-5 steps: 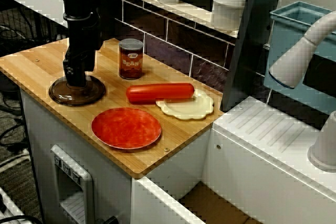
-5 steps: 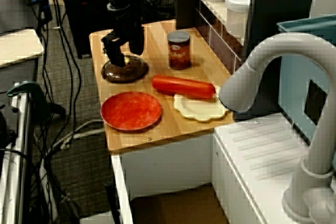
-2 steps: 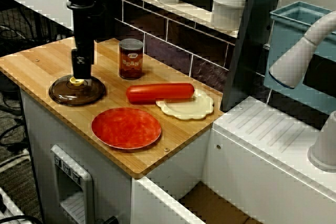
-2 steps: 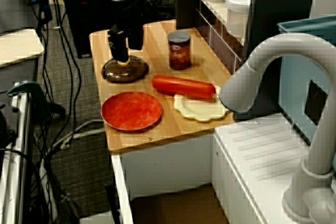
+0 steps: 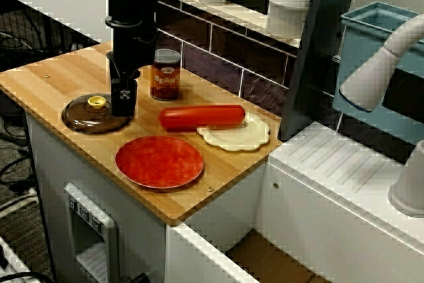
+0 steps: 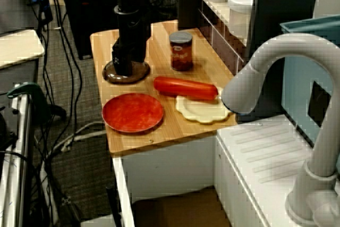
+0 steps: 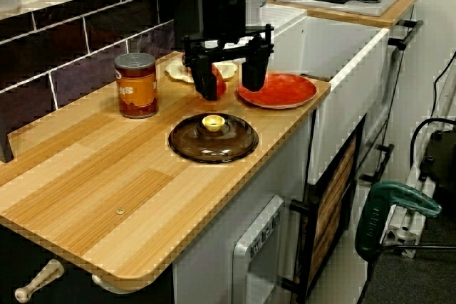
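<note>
A: Two fingers (image 7: 207,82) on the gripper (image 7: 231,92), spread well apart, gripping nothing.

B: Nearest to what?

A: To the brown glass lid (image 7: 212,140). Hangs by its rim on the side toward the red plate (image 7: 281,90), clear of the yellow knob (image 7: 211,123). Touching that rim or just above it? Cannot tell.

B: And the lid, where?

A: Flat on the wooden counter (image 5: 46,77), knob up, toward the front edge. Left of the bean can (image 5: 165,75) in the front view, near it but not touching.

B: Anything else close by?

A: Red sausage (image 5: 202,116) lying lengthwise past the can, one end over the cream scalloped plate (image 5: 235,136). Red plate in front of both, by the counter's edge, apart from the lid.

B: Same from the high view behind the tap (image 6: 276,67)?

A: Partly hidden there: gripper in front of the lid, leaving both sides of it to see. Points straight down in all three views, arm (image 5: 129,24) upright above it.

B: And from the counter's far end?

A: Best look at the spread: one finger before the sausage, the other before the red plate, knob in plain sight in front of them.
</note>
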Robot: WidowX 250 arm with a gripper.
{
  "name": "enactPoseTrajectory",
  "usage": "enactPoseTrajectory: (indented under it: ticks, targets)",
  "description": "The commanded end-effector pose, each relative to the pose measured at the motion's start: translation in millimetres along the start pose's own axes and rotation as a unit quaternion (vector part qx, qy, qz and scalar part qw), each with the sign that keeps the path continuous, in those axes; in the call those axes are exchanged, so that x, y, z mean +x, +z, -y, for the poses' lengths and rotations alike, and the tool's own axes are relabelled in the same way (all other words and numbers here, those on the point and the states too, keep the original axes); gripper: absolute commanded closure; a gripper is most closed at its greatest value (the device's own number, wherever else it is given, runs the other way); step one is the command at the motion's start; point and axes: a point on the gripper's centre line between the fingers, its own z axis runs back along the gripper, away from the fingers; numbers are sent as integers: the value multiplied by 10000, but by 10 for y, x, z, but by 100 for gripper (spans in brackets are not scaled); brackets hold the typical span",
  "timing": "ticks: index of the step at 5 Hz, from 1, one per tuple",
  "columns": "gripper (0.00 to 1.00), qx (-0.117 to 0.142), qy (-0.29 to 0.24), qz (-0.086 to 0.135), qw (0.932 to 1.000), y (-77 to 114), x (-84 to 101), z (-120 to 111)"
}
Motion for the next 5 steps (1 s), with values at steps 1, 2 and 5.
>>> enactPoseTrajectory:
  ticks: [1,2,5]
  targets:
    - [0,244,685,574,9957,313,233,45]
    - [0,272,712,591,9953,355,394,58]
    - [0,433,779,623,9941,212,803,199]
